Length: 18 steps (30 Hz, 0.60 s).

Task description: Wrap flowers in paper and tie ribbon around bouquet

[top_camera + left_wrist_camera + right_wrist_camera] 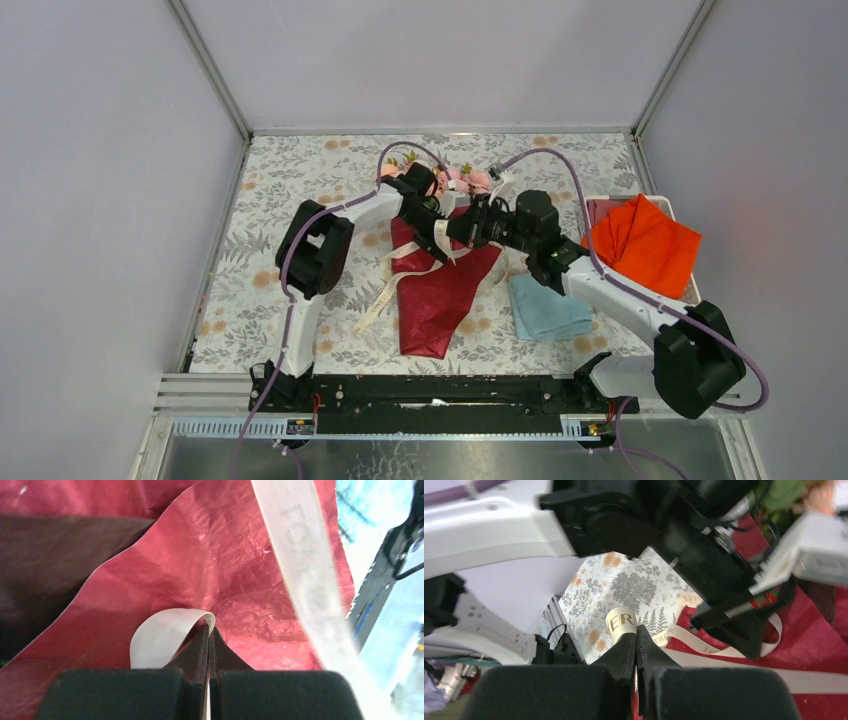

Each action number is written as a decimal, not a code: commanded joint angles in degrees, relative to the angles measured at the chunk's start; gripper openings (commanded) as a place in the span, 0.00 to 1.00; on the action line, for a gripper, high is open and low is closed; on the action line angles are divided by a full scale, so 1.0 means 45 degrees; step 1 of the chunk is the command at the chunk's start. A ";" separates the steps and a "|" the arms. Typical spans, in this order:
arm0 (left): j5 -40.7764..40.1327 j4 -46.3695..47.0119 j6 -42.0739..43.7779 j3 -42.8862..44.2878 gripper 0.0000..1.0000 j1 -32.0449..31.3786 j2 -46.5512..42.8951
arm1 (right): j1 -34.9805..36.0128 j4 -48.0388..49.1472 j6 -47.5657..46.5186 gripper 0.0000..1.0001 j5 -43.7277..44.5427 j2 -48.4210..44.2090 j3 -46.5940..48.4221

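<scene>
The flowers [470,181] sit rolled in the paper [436,300]; the left fingers [198,649] and right fingers [622,654] each pinch the ribbon [384,297], with seemingly no knot yet.

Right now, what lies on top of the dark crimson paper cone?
A cream flat ribbon crosses the paper cone, pinched by the left fingers and the right fingers. The arms cover where it crosses; the pink flowers' stems are hidden inside.

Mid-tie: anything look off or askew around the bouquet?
The ribbon isn't snug: it lies slack across the paper, one tail trailing onto the tablecloth to its left. The left claw and right claw each pinch a loop of it.
</scene>
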 commanded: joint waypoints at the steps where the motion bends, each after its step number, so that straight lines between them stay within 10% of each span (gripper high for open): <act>1: 0.1359 0.2631 -0.2454 -0.0855 0.00 0.0753 -0.0373 | -0.0002 0.2551 0.2071 0.00 0.1051 0.1106 -0.1146; 10: 0.1350 0.2875 -0.2409 -0.1020 0.00 0.1396 -0.1413 | -0.0034 -0.0627 0.2222 0.00 0.3397 0.4486 -0.1232; 18: 0.1682 -0.0632 0.1316 -0.0477 0.00 0.1209 -0.4072 | -0.0467 -0.2159 0.2042 0.00 0.3924 0.6673 0.0543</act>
